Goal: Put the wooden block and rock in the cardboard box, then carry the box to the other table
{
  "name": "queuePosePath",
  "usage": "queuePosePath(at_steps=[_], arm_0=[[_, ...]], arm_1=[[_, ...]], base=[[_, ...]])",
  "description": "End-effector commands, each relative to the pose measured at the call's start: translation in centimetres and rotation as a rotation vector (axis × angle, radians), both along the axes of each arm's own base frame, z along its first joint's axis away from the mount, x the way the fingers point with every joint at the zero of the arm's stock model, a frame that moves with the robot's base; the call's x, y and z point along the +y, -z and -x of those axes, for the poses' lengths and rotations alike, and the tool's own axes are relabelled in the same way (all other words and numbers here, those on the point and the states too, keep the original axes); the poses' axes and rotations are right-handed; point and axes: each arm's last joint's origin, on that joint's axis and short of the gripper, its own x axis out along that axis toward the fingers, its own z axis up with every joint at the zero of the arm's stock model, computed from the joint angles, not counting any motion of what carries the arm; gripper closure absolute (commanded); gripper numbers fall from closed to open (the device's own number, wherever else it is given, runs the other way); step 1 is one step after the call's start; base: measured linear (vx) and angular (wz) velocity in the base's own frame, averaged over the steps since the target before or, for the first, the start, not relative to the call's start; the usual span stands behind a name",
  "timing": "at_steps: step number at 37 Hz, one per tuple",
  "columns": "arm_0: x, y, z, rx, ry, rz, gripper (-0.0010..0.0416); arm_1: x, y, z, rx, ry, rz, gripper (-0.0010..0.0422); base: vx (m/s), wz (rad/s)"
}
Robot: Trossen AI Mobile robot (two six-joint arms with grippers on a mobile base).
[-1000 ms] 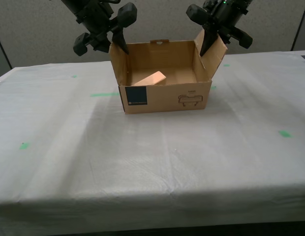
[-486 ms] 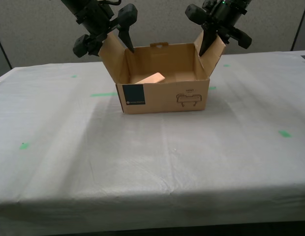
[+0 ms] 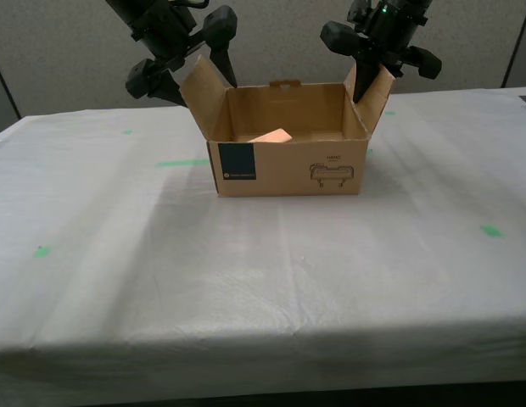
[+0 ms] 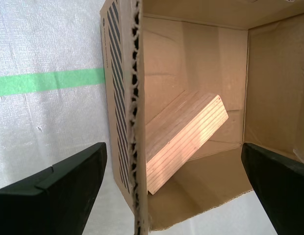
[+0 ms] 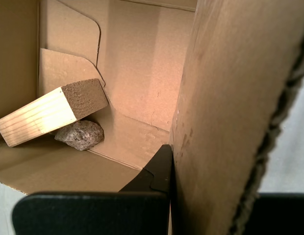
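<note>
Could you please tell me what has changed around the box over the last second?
The cardboard box shifted slightly toward the exterior view's right and turned to sit square and level. Its flap on the exterior view's left splayed outward, with my second claw open astride it. My first claw stayed clamped on the opposite flap. The wooden block still leans inside, and the cloth-covered table is unchanged.

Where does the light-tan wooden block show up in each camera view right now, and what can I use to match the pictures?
Exterior view: light-tan wooden block peeks over the brown cardboard box's front wall.
Second wrist view: it lies tilted across the box floor, beside the corrugated flap edge.
First wrist view: block leans over the rough grey-brown rock.
Shared landmark: the box's inner walls around the block.
</note>
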Motion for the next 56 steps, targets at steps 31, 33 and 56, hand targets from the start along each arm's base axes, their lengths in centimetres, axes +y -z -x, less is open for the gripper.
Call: queuePosePath(at_steps=[31, 33, 56], arm_0=[[0.1, -2.9, 1.1, -0.038, -0.021, -0.025, 0.0405], [0.2, -2.9, 1.2, -0.029, -0.013, -0.044, 0.0405], [0.2, -3.0, 0.9, -0.064, -0.004, -0.019, 0.0031]], arm_1=[[0.1, -0.1, 0.4, 0.038, 0.0, -0.009, 0.0037], [0.1, -0.1, 0.4, 0.038, 0.001, -0.009, 0.0037], [0.1, -0.1, 0.4, 0.037, 0.001, -0.009, 0.0037]], base=[[0.0, 0.0], [0.0, 0.0], [0.0, 0.0]])
